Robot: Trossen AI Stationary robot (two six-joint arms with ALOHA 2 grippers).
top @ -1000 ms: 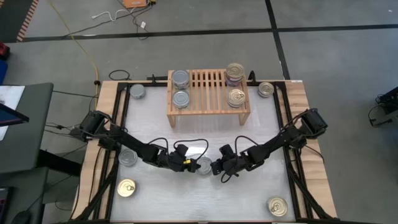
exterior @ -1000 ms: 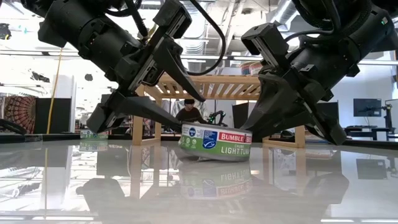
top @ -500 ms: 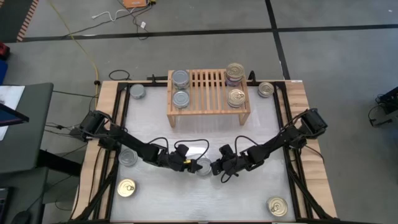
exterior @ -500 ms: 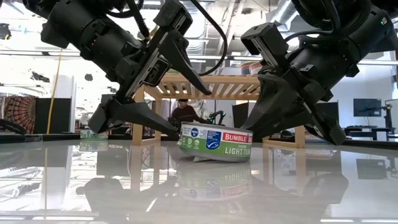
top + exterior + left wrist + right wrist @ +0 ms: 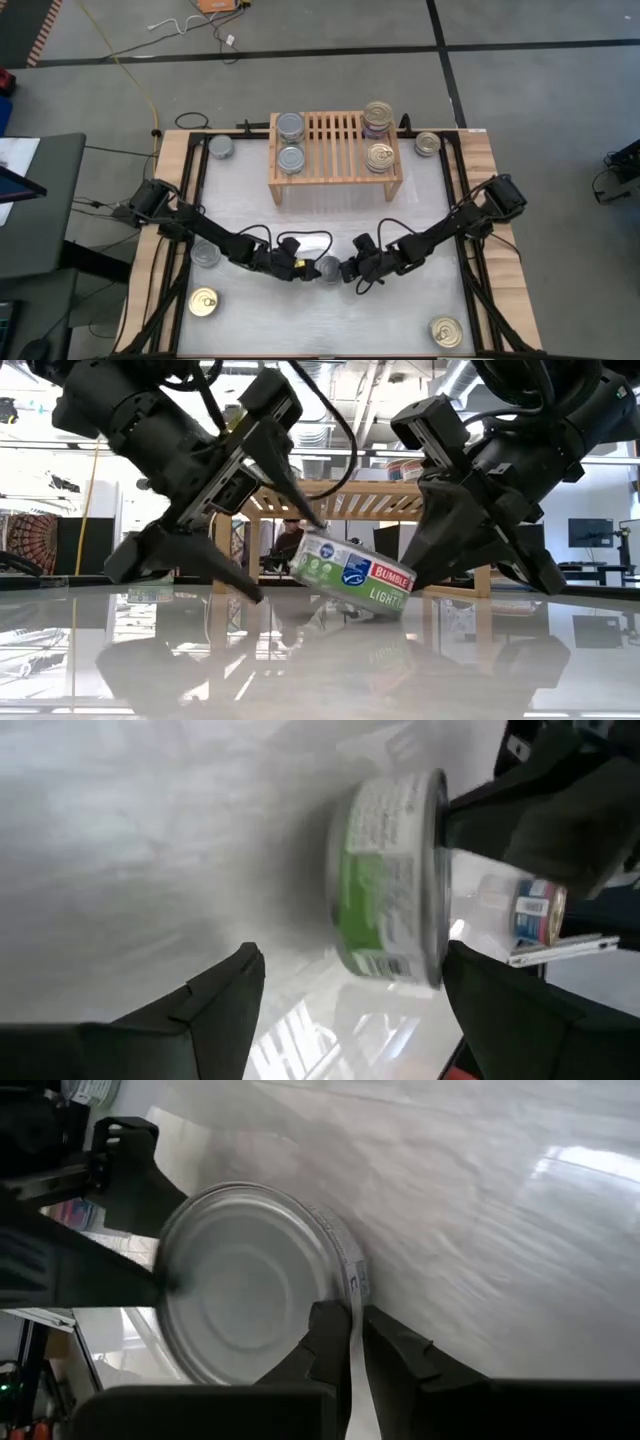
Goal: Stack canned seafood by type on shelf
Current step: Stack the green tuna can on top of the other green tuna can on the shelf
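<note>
A tin of the canned seafood with a green label and a plain silver top sits tilted at the table's middle. Its left side is raised and its right lower edge is on the table. My left gripper stands open on its left, one finger low by the table. My right gripper is shut at the tin's right side. The shelf at the far middle carries silver tins on its left end. Gold-topped tins stand on its right end. My left gripper touches the tin with one fingertip, on the silver top close to its raised left rim. The finger slants down from the table's left. My right gripper's shut fingertips sit against the tin's rim on its lower right side, coming from the table's right. The tin leans down toward them.
Loose tins lie around the table: silver ones at far left and left, gold-topped ones at far right, near left and near right. The slatted middle of the shelf is bare.
The tin lay flat on the table and has tipped. Its left side has come up while its right lower edge has stayed down. My left gripper has dropped a little, and its lower finger now sits nearer the table and farther left of the tin.
</note>
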